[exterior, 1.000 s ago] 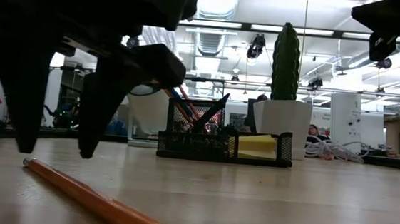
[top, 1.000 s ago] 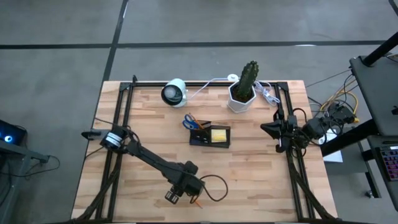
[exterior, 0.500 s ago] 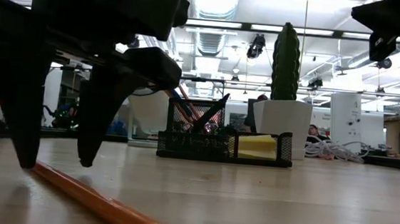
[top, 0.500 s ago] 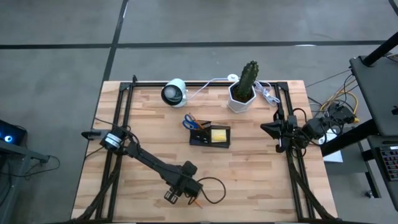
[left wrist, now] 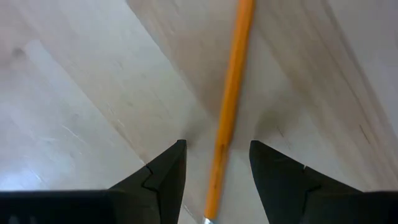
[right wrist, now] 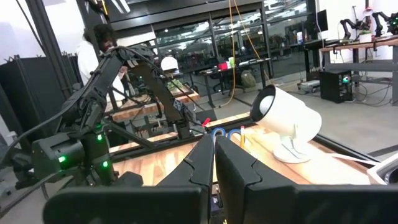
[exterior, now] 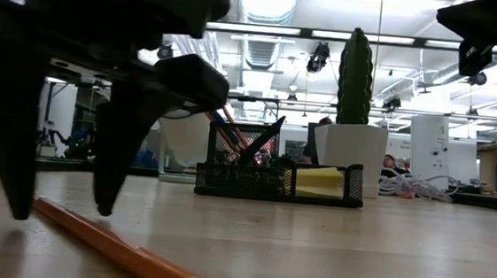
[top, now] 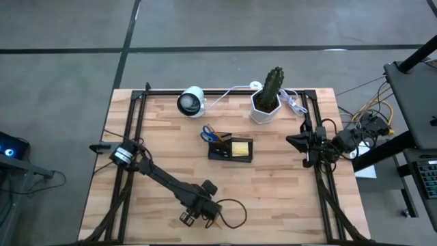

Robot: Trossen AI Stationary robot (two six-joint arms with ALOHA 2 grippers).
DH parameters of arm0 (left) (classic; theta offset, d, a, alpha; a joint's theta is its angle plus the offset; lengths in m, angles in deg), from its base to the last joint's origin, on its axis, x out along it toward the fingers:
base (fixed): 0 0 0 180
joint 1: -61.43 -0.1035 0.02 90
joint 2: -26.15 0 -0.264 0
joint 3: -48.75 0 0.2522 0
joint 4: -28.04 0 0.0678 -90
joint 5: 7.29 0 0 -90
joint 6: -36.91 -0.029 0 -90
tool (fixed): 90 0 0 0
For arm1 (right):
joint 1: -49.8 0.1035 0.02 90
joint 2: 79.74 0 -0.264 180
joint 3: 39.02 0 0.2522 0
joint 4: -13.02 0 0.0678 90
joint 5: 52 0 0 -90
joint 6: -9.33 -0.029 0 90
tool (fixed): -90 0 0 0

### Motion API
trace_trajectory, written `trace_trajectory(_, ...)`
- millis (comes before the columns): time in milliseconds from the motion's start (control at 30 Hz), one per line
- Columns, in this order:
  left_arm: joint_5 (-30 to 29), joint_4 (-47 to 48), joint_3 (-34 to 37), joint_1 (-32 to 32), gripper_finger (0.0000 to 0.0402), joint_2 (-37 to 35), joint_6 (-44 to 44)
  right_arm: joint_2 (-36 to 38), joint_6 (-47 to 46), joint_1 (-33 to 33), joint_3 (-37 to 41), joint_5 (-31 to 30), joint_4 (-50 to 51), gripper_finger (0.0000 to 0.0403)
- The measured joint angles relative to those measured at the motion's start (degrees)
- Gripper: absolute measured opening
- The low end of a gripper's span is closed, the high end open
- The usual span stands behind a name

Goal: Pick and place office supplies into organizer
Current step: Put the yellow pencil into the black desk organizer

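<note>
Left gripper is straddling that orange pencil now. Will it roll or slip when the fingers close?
The orange pencil looks thin, straight and stiff, so it probably lifts without bending. Lying flat on the smooth table, it may roll if nudged sideways. The left gripper is open with a finger on each side, so closing should centre it.

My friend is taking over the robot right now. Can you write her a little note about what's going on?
Left hand: open, low over the table's near edge, fingers on either side of the orange pencil, not gripping yet.
Right hand: shut, empty, waiting at the table's right side.
Done: scissors, pens and yellow pad are in the organizer.
Left: close on the pencil and carry it to the organizer.
</note>
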Motion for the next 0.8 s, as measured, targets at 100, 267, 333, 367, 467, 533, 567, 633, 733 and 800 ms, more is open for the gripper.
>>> trace_trajectory(100, 0.24, -0.79, 0.3, -0.05, 0.016, 0.0, 0.04, 0.0, 0.0, 0.0, 0.0, 0.0, 0.0, 0.0008)
trace_trajectory(267, 2.28, -1.71, 1.48, -0.03, 0.016, 0.17, 0.11, -0.02, 0.0, -0.02, 0.0, 0.0, 0.0, 0.0008)
trace_trajectory(333, 2.59, -2.1, 1.85, -0.07, 0.016, 0.17, 0.13, -0.02, 0.0, 0.0, 0.0, 0.0, 0.0, 0.0008)
trace_trajectory(367, 2.65, -2.16, 1.95, -0.08, 0.016, 0.17, 0.14, -0.02, 0.0, -0.02, 0.0, 0.0, -0.02, 0.0008)
trace_trajectory(467, 2.62, -2.16, 2.01, -0.06, 0.0156, 0.17, 0.13, -0.02, 0.0, -0.01, 0.0, 0.0, -0.02, 0.0008)
trace_trajectory(533, 2.69, -2.12, 1.93, -0.08, 0.0144, 0.17, 0.13, -0.01, 0.0, -0.02, 0.0, 0.0, -0.02, 0.0008)
trace_trajectory(567, 2.72, -2.07, 1.88, -0.08, 0.0136, 0.17, 0.12, 0.0, 0.0, 0.0, 0.0, 0.0, -0.02, 0.0008)
trace_trajectory(633, 2.79, -2.1, 1.88, -0.08, 0.0117, 0.17, 0.13, -0.02, 0.0, -0.02, 0.0, 0.0, -0.03, 0.0008)
trace_trajectory(733, 3.04, -2.08, 1.88, -0.05, 0.0084, 0.2, 0.11, -0.02, 0.0, -0.01, 0.0, 0.0, -0.02, 0.0008)
trace_trajectory(800, 3.32, -2.06, 1.88, -0.05, 0.0063, 0.22, 0.11, -0.02, 0.0, -0.02, 0.0, 0.0, -0.03, 0.0008)
